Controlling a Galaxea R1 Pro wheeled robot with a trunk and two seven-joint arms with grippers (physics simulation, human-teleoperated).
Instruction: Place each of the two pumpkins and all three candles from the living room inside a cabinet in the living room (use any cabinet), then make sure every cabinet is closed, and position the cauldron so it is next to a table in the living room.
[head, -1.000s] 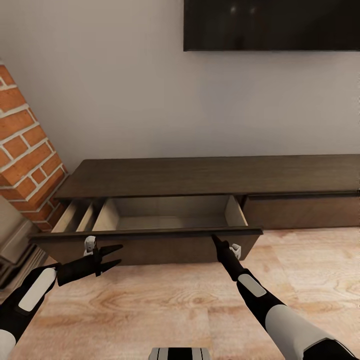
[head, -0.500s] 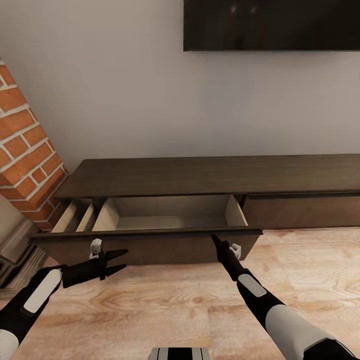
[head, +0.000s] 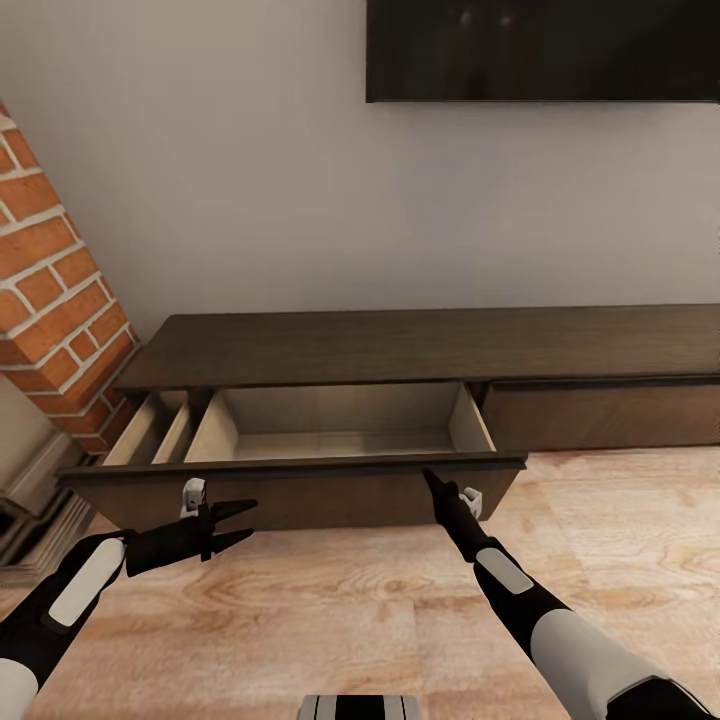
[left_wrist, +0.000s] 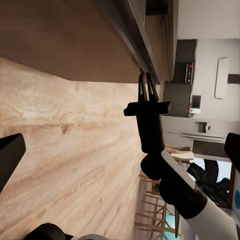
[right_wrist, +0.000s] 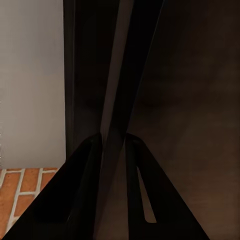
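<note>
The cabinet (head: 420, 350) runs long and low along the grey wall, dark brown, standing on the pale wood floor (head: 330, 610). Its left drawer (head: 300, 470) is pulled out, the beige inside bare in the head view, with two narrow side compartments at its left end. The drawer to the right of it sits flush with the cabinet front.

The right claw (head: 433, 482) reaches up to the top edge of the open drawer's front panel, near that panel's right end. In the right wrist view the two dark fingers (right_wrist: 82, 190) stand either side of the thin panel edge, clenched on it or very nearly so; contact on both sides looks likely but the dark surfaces make it hard to be sure. In the left wrist view this same claw shows with its fingertips at the drawer's lip.

The left claw (head: 238, 519) hangs low in front of the drawer panel, near its left end, pointing sideways along the panel toward the right arm. Its fingers are spread apart, released, with nothing between them, and it is just clear of the wood.

A brick column (head: 50, 290) stands at the cabinet's left end, and a dark screen (head: 540, 50) hangs on the wall above.
</note>
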